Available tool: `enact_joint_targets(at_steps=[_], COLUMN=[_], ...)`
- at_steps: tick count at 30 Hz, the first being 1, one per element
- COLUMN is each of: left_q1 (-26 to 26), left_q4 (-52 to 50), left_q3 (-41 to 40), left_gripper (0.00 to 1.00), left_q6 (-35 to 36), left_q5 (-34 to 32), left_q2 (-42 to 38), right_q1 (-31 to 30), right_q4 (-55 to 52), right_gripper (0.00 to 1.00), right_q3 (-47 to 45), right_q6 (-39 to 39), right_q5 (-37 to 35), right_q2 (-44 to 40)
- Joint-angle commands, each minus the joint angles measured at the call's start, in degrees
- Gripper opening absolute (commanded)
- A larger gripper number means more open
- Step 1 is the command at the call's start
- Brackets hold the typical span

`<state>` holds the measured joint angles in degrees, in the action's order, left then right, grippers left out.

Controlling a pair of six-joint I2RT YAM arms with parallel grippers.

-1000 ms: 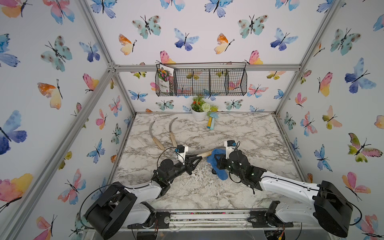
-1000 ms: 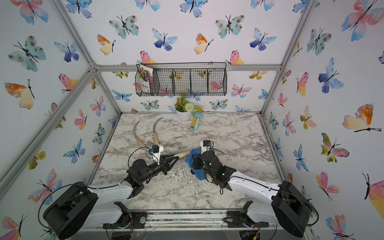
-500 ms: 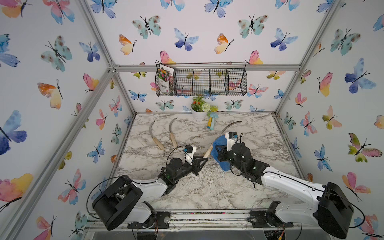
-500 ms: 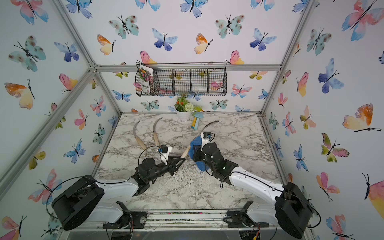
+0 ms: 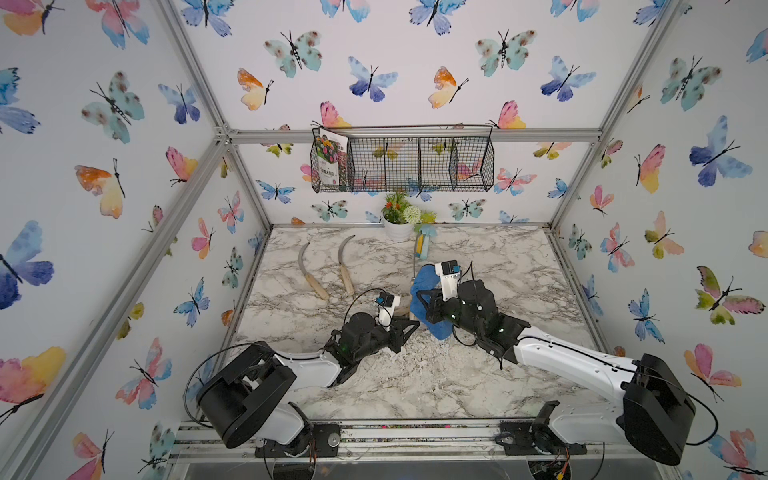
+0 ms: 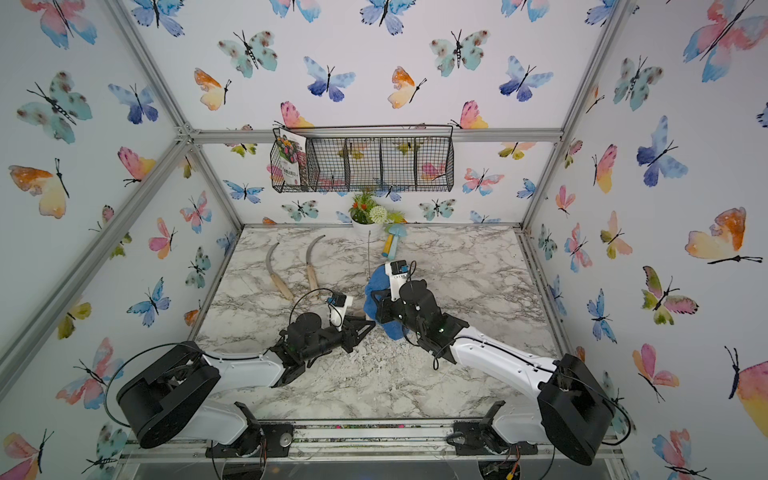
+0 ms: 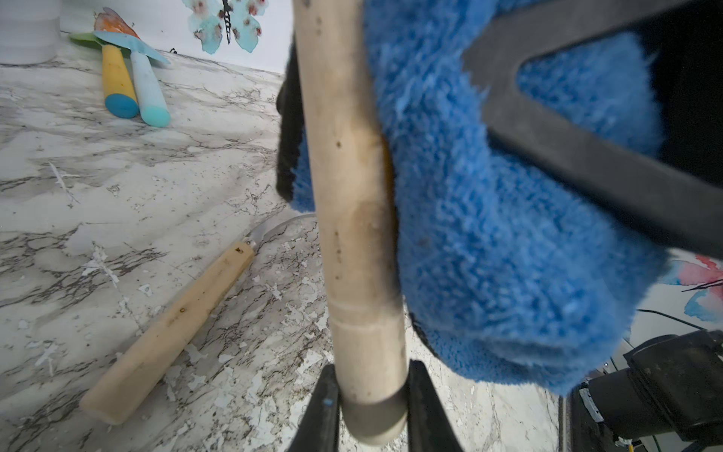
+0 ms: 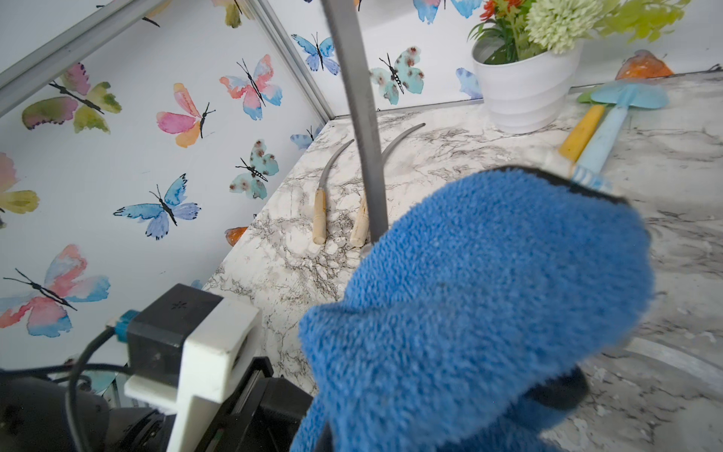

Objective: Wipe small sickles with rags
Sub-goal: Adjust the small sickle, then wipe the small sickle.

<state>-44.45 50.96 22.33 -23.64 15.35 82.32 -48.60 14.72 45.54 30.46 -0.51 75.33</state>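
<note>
Left gripper [image 7: 369,401] was clamped tight on the butt end of a small sickle [image 7: 352,195] with a short pale wooden handle and a thin curved grey metal blade. The handle ran straight out of the jaws. The blade [image 8: 358,117] rose clear of the cloth, and in both top views it showed edge-on as a thin line [image 5: 414,262] [image 6: 368,253].

A thick blue terry-cloth rag [image 7: 489,235] was folded around the sickle where handle meets blade, touching the wood on one side. Right gripper [image 5: 420,306] was nearly closed, pinching the rag, with one dark finger [image 7: 547,129] pressed across the outside of the pile. The two grippers met near the middle of the grey-veined white marble tabletop [image 5: 498,374], raised off its surface.

Two more sickles [image 5: 309,272] [image 5: 344,266] lay side by side at the far left of the table, handles toward the robot and blades toward the back wall. A fourth sickle [image 7: 172,325] lay flat on the marble just beneath the left gripper, with flakes of white debris scattered around it.

By the back wall stood a white ribbed pot of artificial flowers [image 5: 398,232]. Yellow and light-blue mushroom-shaped toys [image 5: 422,246] lay just beside it. A black wire basket [image 5: 415,164] hung on the wall above, with a flower-printed packet [image 5: 330,160] at one end.
</note>
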Motion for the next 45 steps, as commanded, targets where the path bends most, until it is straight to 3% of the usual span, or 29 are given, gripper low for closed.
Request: enact_joint_targets(at_steps=[1, 4, 12, 17, 21, 27, 30, 36, 40, 45], left_q1=[-3.33, -3.13, -1.33, 2.44, 7.01, 8.23, 8.24, 8.11, 8.14, 7.97], left_q4=[4.73, 3.65, 7.48, 9.89, 14.04, 13.82, 13.7, 12.76, 12.08, 11.01], left_q3=[1.53, 1.07, -1.93, -3.91, -6.03, -7.33, -7.85, -8.16, -8.05, -7.91], left_gripper=[0.0, 0.0, 0.0, 0.0, 0.0, 0.0, 0.0, 0.0, 0.0, 0.0], left_q6=[4.41, 4.4, 2.45, -0.39, -3.95, -3.15, -2.43, -1.52, -0.8, 0.01], left_q5=[9.51, 8.11, 11.36, 11.8, 16.15, 14.14, 13.56, 12.92, 11.39, 9.99], left_q2=[-0.96, -2.46, -5.27, -6.73, -7.31, -9.3, -10.53, -12.03, -12.1, -12.58], right_q1=[-0.62, -0.62, -0.58, -0.53, -0.39, -0.09, -0.14, -1.25, -4.69, -4.97], right_q4=[2.95, 2.45, 1.17, -1.9, -6.87, -8.18, -7.21, 6.41, 11.25, 17.43], right_gripper=[0.02, 0.02, 0.02, 0.02, 0.02, 0.02, 0.02, 0.02, 0.02, 0.02], right_q3=[1.12, -1.03, -2.99, -3.53, -4.4, -10.02, -11.65, -12.73, -10.91, -13.27], right_q6=[-0.11, 0.74, -0.96, -1.41, 0.01, 2.7, 3.47, 4.6, 4.48, 5.48], right_q5=[-0.48, -4.48, -3.41, -6.21, -10.6, -12.8, -9.34, 9.84, 10.98, 13.13], right_q2=[-0.23, -2.97, -8.13, -12.86, -16.76, -20.06, -19.28, -6.61, -0.92, -2.26])
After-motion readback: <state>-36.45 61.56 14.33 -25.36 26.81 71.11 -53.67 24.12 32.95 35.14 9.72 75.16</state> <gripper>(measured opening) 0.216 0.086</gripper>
